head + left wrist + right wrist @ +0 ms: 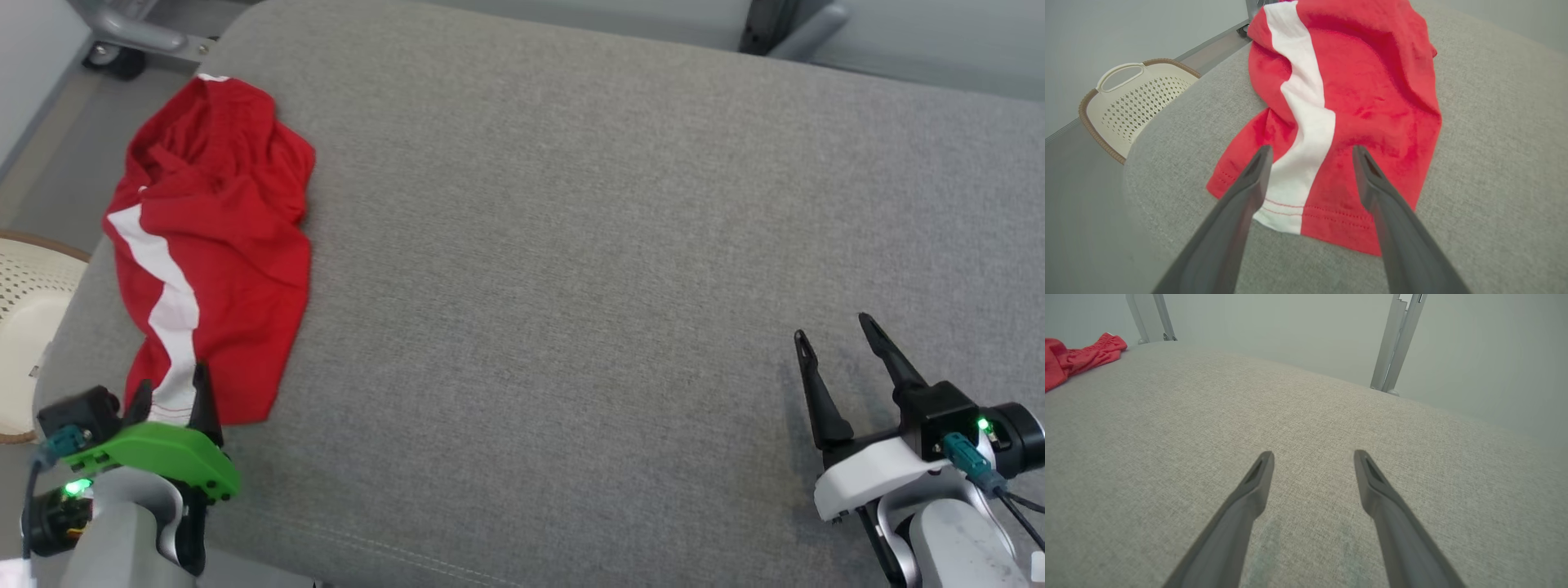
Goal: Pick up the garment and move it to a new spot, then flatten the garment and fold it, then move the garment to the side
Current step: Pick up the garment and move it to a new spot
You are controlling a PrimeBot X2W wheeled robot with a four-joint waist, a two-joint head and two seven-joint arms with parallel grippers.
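Note:
The garment (pixel 216 245) is red with a white stripe and lies crumpled along the left edge of the grey padded surface (pixel 571 245). My left gripper (pixel 171 384) hovers open over the garment's near hem; in the left wrist view the gripper (pixel 1310 153) has its two fingers spread either side of the white stripe on the garment (pixel 1363 94), holding nothing. My right gripper (pixel 833 331) stands open at the lower right over bare fabric, far from the garment. In the right wrist view that gripper (pixel 1312 457) is empty, with a bit of the garment (pixel 1077 357) at the far left.
A cream perforated basket (pixel 1126 104) with a woven rim stands on the floor off the surface's left edge, also seen as the basket (pixel 28 327) in the head view. Metal frame legs (pixel 1396 343) rise beyond the far edge. The grey surface has rounded corners.

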